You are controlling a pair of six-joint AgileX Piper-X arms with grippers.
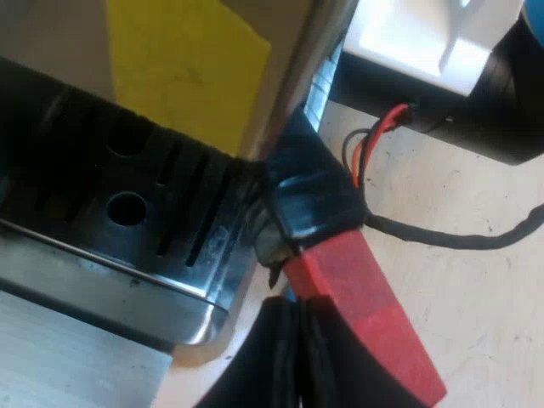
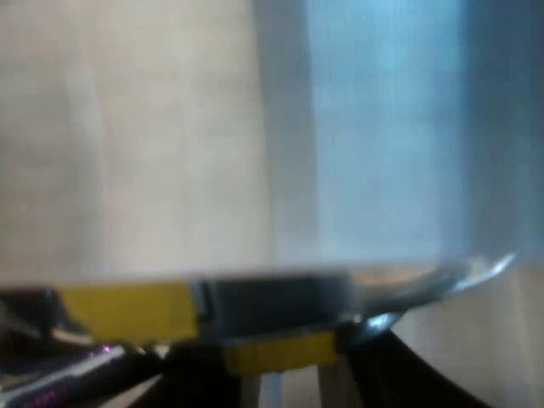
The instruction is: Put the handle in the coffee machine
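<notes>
The holder's handle [image 1: 319, 200] reaches in under the espresso machine's [image 1: 280, 76] metal front, above the slotted drip tray [image 1: 127, 212]. Its dark part is wrapped in black, and its red end [image 1: 365, 314] sticks out towards me. My left gripper [image 1: 297, 357] is right at that red end, its two black fingers [image 1: 272, 357] pressed together, and the red end lies along the outer side of one of them. My right gripper [image 2: 293, 382] is close under a metal edge [image 2: 425, 285] with a yellow strip [image 2: 127, 310], its dark fingers [image 2: 404, 374] apart with a yellow-marked part between them.
A yellow sticker [image 1: 183, 64] is on the machine's front. A white and black device [image 1: 476, 59] stands on the pale table [image 1: 459, 280] beyond the handle. The pale and blue areas above the metal edge are the machine's own shiny metal front.
</notes>
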